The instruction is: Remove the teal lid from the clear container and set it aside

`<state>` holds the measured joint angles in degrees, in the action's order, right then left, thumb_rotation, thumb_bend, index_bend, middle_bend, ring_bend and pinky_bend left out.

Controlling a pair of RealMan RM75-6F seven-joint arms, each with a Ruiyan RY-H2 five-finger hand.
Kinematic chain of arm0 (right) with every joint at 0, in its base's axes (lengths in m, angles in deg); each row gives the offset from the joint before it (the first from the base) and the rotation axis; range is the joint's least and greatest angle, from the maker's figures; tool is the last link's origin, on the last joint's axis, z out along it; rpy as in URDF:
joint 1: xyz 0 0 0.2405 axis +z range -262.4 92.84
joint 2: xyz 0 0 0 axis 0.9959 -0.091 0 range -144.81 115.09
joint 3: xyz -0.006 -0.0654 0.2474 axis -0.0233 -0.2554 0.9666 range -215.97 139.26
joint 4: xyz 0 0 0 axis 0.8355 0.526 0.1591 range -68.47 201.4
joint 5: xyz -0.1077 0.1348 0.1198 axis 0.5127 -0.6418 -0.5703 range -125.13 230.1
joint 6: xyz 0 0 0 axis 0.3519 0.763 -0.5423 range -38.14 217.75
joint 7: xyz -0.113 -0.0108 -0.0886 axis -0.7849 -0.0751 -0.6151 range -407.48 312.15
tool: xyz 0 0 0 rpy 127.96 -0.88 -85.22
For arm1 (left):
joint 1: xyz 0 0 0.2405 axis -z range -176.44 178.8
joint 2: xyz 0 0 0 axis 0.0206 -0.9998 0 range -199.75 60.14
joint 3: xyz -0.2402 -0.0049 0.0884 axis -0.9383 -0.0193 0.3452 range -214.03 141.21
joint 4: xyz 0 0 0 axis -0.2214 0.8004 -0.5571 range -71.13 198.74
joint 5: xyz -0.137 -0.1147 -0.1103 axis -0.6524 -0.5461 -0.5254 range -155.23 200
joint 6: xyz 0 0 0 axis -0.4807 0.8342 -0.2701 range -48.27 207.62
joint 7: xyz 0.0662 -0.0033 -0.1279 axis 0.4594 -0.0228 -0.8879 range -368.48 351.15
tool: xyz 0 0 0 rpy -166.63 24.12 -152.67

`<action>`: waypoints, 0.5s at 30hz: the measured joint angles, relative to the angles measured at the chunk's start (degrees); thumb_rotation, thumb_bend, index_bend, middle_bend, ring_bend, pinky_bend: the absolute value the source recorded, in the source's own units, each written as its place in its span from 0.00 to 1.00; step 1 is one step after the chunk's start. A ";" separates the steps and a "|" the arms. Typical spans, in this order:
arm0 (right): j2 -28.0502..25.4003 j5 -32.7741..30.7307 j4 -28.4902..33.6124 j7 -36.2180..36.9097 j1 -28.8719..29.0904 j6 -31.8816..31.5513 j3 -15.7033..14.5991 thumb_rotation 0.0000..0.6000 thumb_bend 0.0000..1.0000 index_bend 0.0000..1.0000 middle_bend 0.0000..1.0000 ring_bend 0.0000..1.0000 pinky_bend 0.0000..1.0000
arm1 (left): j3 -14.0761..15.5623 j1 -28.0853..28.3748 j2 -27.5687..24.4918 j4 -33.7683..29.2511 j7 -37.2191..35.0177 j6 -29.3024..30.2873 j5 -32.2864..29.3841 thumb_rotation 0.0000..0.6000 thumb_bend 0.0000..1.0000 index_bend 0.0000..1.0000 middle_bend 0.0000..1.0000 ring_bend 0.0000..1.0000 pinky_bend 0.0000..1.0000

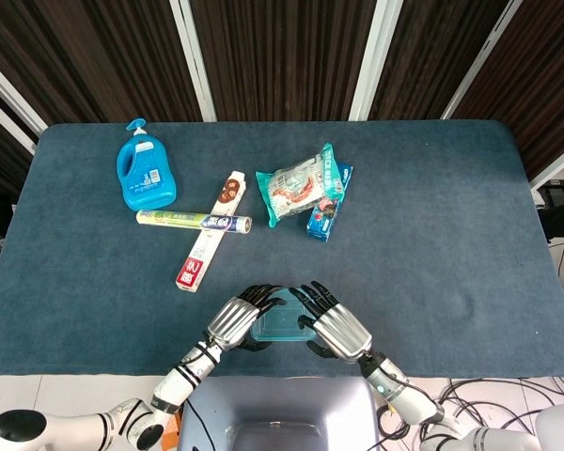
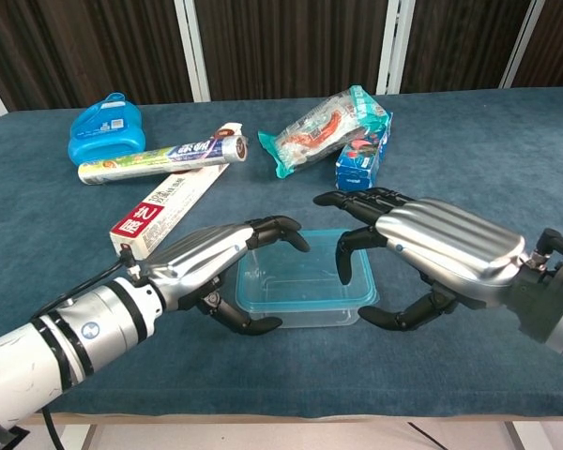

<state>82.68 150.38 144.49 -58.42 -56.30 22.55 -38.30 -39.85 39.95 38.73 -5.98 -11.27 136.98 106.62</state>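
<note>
The clear container (image 2: 300, 302) with its teal lid (image 2: 305, 277) sits near the table's front edge, also seen from the head view as the lid (image 1: 280, 324). My left hand (image 2: 216, 261) (image 1: 233, 321) grips the container's left end, fingers arched over the back rim and thumb against the front wall. My right hand (image 2: 432, 251) (image 1: 333, 327) cups the right end. Its fingers (image 2: 357, 239) curl over the lid's right rim and its thumb lies by the front right corner. The lid is still on the container.
Behind the container lie a red-and-white box (image 2: 169, 202), a foil roll (image 2: 159, 159), a blue bottle (image 2: 103, 127), a snack bag (image 2: 324, 127) and a blue carton (image 2: 361, 159). Bare blue cloth (image 2: 488, 159) stretches to the right.
</note>
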 measured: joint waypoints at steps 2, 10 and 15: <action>0.00 -0.43 0.11 -0.03 0.09 0.11 0.07 1.00 0.25 0.49 0.01 0.00 0.00 | 0.03 0.01 0.01 0.04 0.02 -0.01 0.02 1.00 0.27 0.31 0.33 0.24 0.16; -0.38 -0.66 0.83 -0.05 0.28 -0.64 0.14 1.00 0.25 0.50 0.02 0.00 0.00 | 0.05 0.00 0.10 0.24 0.09 -0.09 -0.08 1.00 0.27 0.31 0.33 0.25 0.16; -0.93 -1.12 1.90 -0.71 0.43 -0.73 0.36 1.00 0.25 0.51 0.02 0.00 0.00 | 0.13 0.06 0.14 0.37 0.06 -0.28 -0.08 1.00 0.27 0.31 0.33 0.25 0.16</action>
<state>81.74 149.27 146.38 -59.13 -55.87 21.82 -37.94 -39.72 40.01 38.87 -5.62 -11.21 136.69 106.54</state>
